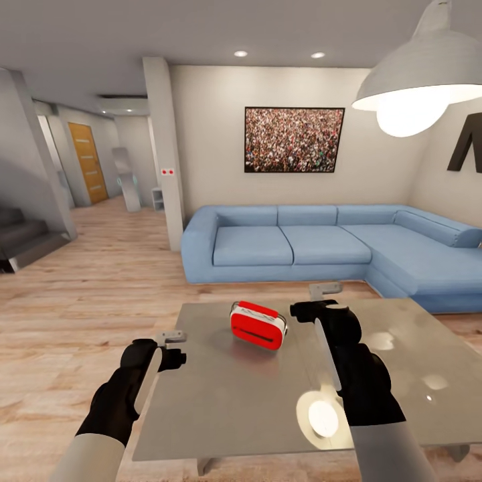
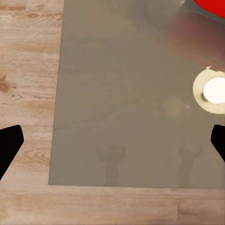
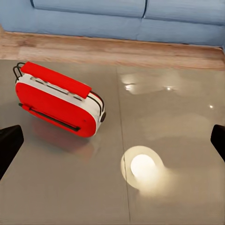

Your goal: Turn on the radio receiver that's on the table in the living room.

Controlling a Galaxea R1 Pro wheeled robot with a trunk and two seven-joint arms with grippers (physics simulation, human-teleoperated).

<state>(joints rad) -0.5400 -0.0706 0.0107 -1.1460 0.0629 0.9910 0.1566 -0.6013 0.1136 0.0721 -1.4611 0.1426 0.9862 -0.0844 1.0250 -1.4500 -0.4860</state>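
The red and white radio receiver (image 1: 258,326) stands on the far middle of the glossy grey table (image 1: 234,395), its dark slot facing me. My right gripper (image 1: 326,289) hovers over the table just right of the radio, open and holding nothing. In the right wrist view the radio (image 3: 58,101) lies off to one side, and the black fingertips (image 3: 9,143) sit wide apart. My left gripper (image 1: 173,337) hangs open above the table's left edge. In the left wrist view a red corner of the radio (image 2: 211,5) shows past the table top (image 2: 117,93).
A blue L-shaped sofa (image 1: 321,241) wraps the far and right sides behind the table. A white pendant lamp (image 1: 415,80) hangs at upper right and reflects on the table top. A pillar (image 1: 167,154) and stairs (image 1: 20,241) stand to the left across open wood floor.
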